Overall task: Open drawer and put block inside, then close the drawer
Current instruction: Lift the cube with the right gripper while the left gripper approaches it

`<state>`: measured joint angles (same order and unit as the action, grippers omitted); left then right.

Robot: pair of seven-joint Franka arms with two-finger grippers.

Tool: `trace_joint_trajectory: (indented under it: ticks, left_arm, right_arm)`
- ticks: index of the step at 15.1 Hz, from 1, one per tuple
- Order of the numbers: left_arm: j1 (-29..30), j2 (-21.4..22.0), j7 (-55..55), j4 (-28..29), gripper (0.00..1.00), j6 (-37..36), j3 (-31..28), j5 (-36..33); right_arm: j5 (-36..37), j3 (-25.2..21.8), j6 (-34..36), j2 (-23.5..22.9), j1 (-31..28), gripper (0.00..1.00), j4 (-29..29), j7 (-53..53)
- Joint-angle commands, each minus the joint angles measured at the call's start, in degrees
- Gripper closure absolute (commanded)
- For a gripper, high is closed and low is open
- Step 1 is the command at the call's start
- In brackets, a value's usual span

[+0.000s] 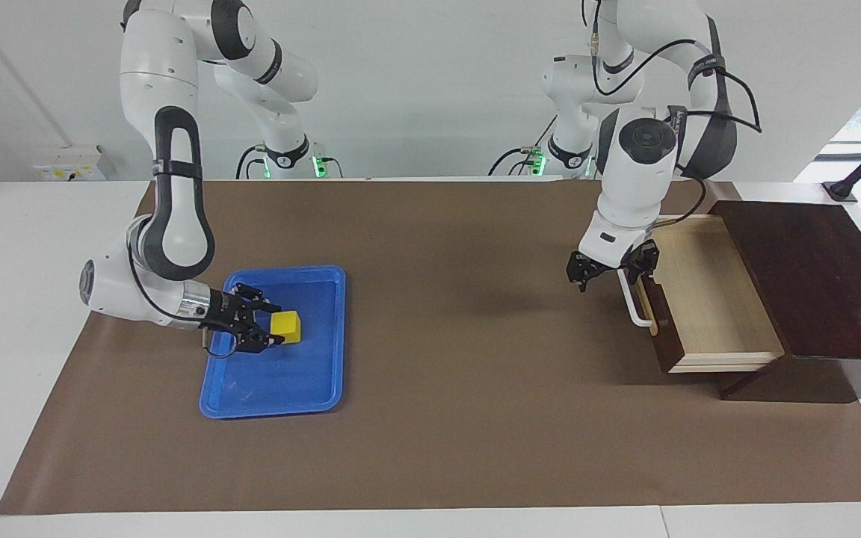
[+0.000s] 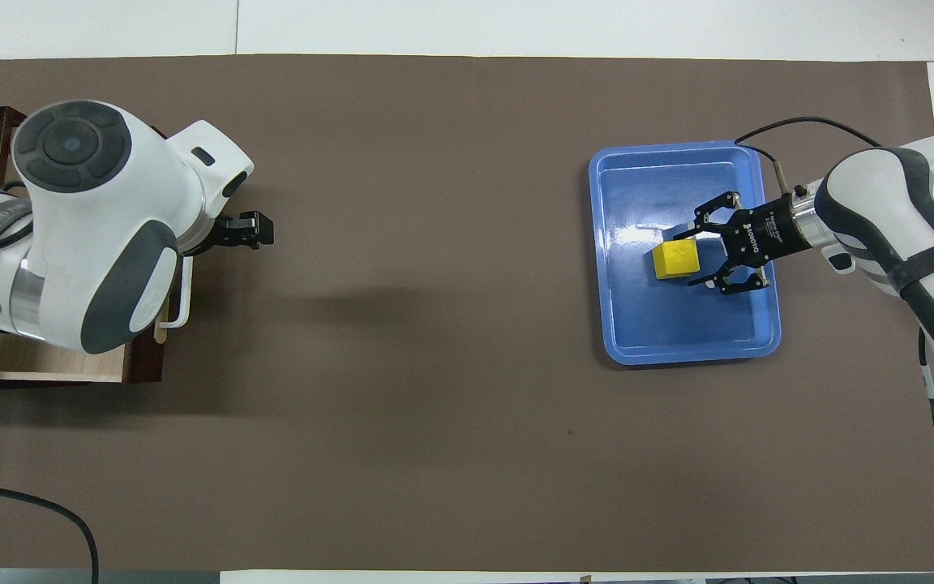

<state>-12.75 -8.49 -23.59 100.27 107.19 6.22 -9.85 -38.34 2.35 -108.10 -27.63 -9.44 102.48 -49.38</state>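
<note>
The block (image 1: 285,326) is a small yellow cube, likely light and hard, sitting in the blue tray (image 1: 326,381). The right gripper (image 1: 261,327) has a finger on each flat side and is still closing on it. The drawer (image 1: 707,302) is open. The left gripper (image 1: 613,269) stands open at the white handle (image 1: 632,302).

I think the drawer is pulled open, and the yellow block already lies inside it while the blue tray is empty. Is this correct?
Not quite. The drawer is pulled open, but its pale interior holds nothing. The yellow block lies in the blue tray, between the fingers of the right gripper. The facing view shows this.
</note>
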Motion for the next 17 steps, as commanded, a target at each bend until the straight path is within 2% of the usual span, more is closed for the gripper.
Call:
trace_joint_trajectory:
  ticks: [1,3,5,7,9,11,13,17]
  left_arm:
    - [-0.96,-1.53,-6.27,-7.18,0.00,-7.59,-0.69,4.11]
    - [-0.87,-0.48,-12.93,-9.64,0.00,-11.20,-0.69,7.46]
    - [-1.22,1.97,-24.51,-10.18,0.00,-13.32,-0.34,10.53]
    - [-5.24,4.87,-39.70,-10.18,0.00,-17.26,0.10,10.73]
    - [-8.15,5.94,-52.55,-10.00,0.00,-17.55,0.54,11.16]
    - [-9.22,7.61,-64.94,-6.86,0.00,-14.76,1.16,11.25]
    - [-8.43,8.40,-74.98,-2.81,0.00,-6.51,0.98,13.26]
    - [-8.43,3.14,-84.93,-3.15,0.00,-3.22,0.81,13.10]
  right_arm:
    - [-1.65,0.55,-0.88,0.56,-0.84,1.00,0.79,1.74]
    - [-1.57,0.55,-0.97,0.56,-0.75,1.00,0.35,1.91]
    - [-1.65,0.55,-0.79,0.56,-0.23,1.00,-0.35,1.83]
    - [-1.56,0.55,-0.18,0.65,-0.14,1.00,-2.10,1.57]
    - [-1.48,0.73,0.78,1.09,0.21,1.00,-4.03,0.25]
    - [-1.39,1.25,2.45,2.13,0.48,1.00,-6.06,-2.55]
    - [-1.30,1.35,3.07,4.41,3.36,1.00,-6.68,-6.06]
    - [-1.56,1.35,2.64,7.93,9.77,1.00,-7.29,-15.81]
